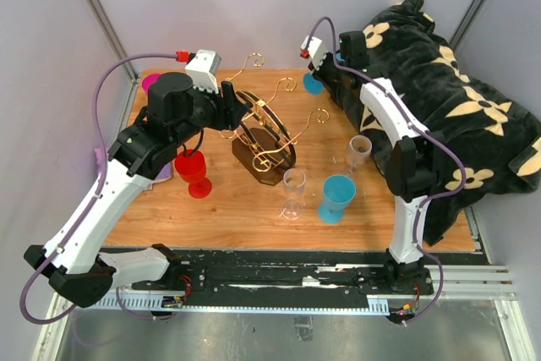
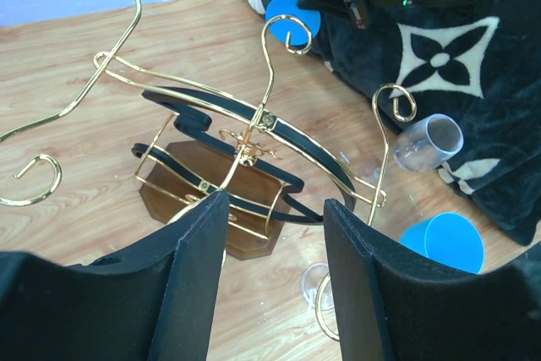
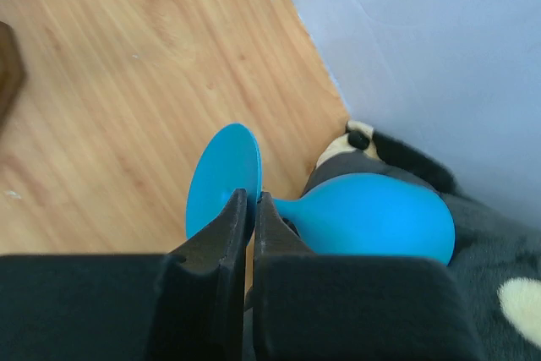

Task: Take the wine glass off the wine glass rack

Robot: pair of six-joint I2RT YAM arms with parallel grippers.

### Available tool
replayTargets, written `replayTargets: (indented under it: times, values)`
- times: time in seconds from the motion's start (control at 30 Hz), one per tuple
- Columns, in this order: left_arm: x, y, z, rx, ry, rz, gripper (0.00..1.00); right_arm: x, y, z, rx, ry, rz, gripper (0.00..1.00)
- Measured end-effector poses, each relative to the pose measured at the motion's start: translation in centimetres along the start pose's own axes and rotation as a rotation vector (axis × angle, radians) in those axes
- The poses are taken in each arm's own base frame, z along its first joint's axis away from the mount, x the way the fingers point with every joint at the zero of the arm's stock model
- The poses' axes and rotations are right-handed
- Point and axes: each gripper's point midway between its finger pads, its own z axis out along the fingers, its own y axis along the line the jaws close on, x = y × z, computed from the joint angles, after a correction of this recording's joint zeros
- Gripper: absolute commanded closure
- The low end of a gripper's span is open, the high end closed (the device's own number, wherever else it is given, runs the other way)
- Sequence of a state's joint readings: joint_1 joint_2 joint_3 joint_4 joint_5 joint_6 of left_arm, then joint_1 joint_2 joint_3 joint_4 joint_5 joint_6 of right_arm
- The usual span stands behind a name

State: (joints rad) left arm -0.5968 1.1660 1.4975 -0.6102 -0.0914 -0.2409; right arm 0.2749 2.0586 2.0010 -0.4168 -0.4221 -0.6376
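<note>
The wine glass rack (image 1: 264, 134) stands mid-table, gold wire arms with curled ends on a dark wooden base (image 2: 211, 196). My left gripper (image 1: 235, 112) hovers just left of it, open, with nothing between its black fingers (image 2: 194, 268); its wrist view looks down onto the rack (image 2: 245, 137). A blue wine glass (image 1: 313, 84) is held at the far right, away from the rack. My right gripper (image 3: 252, 200) is shut on its stem, between the round foot (image 3: 224, 179) and the bowl (image 3: 372, 217), with the glass lying sideways beside the blanket.
A red wine glass (image 1: 194, 171) stands left of the rack. In front of it are a clear wine glass (image 1: 293, 192) and a blue glass (image 1: 336, 198), with another clear glass (image 1: 359, 151) by the black flower-patterned blanket (image 1: 448, 99). Something pink (image 1: 150, 82) sits at the far left corner.
</note>
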Motion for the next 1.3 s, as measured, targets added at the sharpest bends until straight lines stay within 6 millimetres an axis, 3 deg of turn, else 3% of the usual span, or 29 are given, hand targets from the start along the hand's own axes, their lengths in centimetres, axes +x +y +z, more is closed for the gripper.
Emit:
replayTargets:
  times: [0.27, 0.53, 0.77, 1.03, 1.3]
  values:
    - [-0.1, 0.1, 0.0, -0.001, -0.002, 0.025, 0.46, 3.3, 0.5, 3.0, 0.016, -0.053, -0.284, 0.99]
    - [-0.1, 0.2, 0.0, -0.001, -0.003, 0.051, 0.45, 2.0, -0.7, 5.0, 0.081, -0.192, -0.49, 0.99]
    - [-0.1, 0.5, 0.1, -0.005, -0.006, 0.067, 0.45, 2.8, -1.5, 7.1, 0.137, -0.244, -0.639, 0.99]
    - [0.3, 0.8, 0.8, -0.008, -0.002, 0.08, 0.45, 5.5, -2.1, 9.0, 0.164, -0.225, -0.726, 0.99]
    - [1.7, 1.0, 1.6, 0.002, 0.029, 0.08, 0.45, 6.0, -1.7, 9.7, 0.154, -0.211, -0.751, 0.99]
